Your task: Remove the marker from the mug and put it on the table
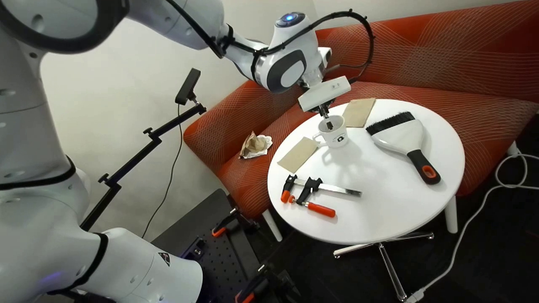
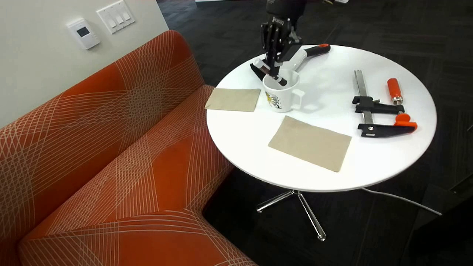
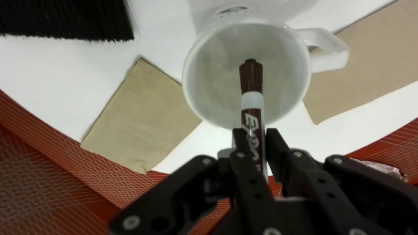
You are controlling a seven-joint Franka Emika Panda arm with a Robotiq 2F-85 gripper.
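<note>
1. The end effector [image 3: 256, 135] pinches the marker [image 3: 251, 75] by its barrel.
2. It tilts — cap end jutting past the end effector, at the mouth of the mug [image 2: 278, 97].
3. The mug stands upright on the desk [image 2: 240, 133].

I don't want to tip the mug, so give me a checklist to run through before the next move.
1. Grip on the marker: ok; the gripper is shut on it.
2. Marker capped: ok; its dark cap is on.
3. Marker free of the mug: cannot tell; the cap shows against its opening, but whether inside or just above is unclear.
4. Mug upright: ok; it stands on the table.
5. Marker level for laying down: not ok; it slants in an exterior view, its white end uppermost.
6. Mug apart from the clamp and brush: ok in an exterior view.
</note>
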